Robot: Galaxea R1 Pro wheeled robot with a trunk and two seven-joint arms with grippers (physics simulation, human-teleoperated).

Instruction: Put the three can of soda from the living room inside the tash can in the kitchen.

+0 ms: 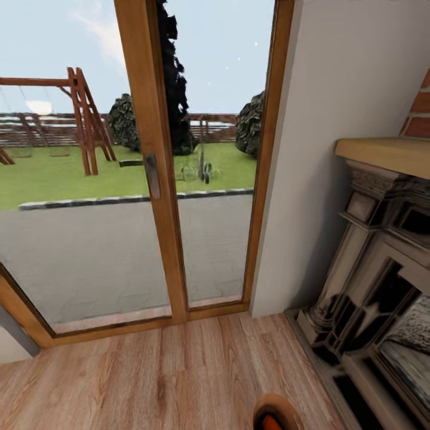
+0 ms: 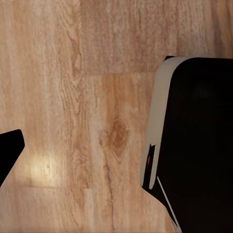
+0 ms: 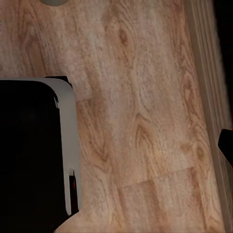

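I am in the living room, facing the wooden-framed glass garden doors (image 1: 152, 179), with the carved stone fireplace (image 1: 376, 269) at the right. The soda cans and the trash can are out of view. A rounded brown-orange shape (image 1: 276, 413) pokes in at the bottom edge of the head view; I cannot tell what it is. One dark fingertip (image 2: 8, 151) of the left gripper hangs over the wood floor. A dark fingertip (image 3: 226, 143) of the right gripper also hangs above the floor, close to the fireplace's base strip. Nothing is seen between the fingers.
Wood floor (image 1: 149, 376) stretches from me to the door sill. A pale wall (image 1: 334, 119) separates the doors from the fireplace. My black, grey-edged base (image 2: 194, 145) appears under the left wrist, and the base (image 3: 34, 150) shows again under the right wrist.
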